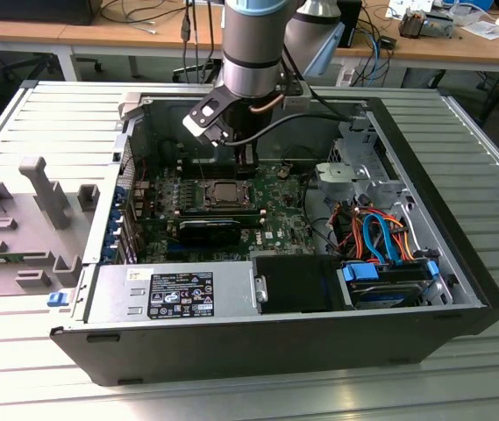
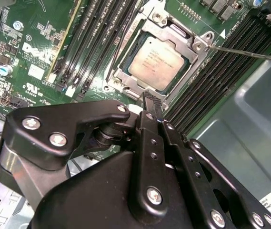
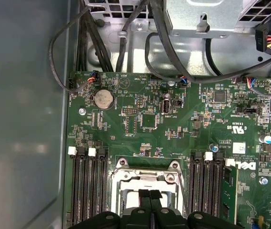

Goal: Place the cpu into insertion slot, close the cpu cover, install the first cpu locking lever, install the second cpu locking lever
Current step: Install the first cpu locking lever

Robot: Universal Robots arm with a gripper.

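Silver cpu (image 2: 155, 63) sits under cpu cover (image 2: 180, 37), closed pincer (image 2: 150, 99) hiding one edge.

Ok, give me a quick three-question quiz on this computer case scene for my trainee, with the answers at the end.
1. True or false: the cpu sits in the insertion slot, with the cpu cover lying over its edges.
2. The gripper hangs closest to: A the round coin battery, B the cpu cover, C the blue drive caddy.
3. In the exterior view, on which side of the computer case does the grey plastic fixture lie?
Key: 1 true; 2 B; 3 the exterior view's left.
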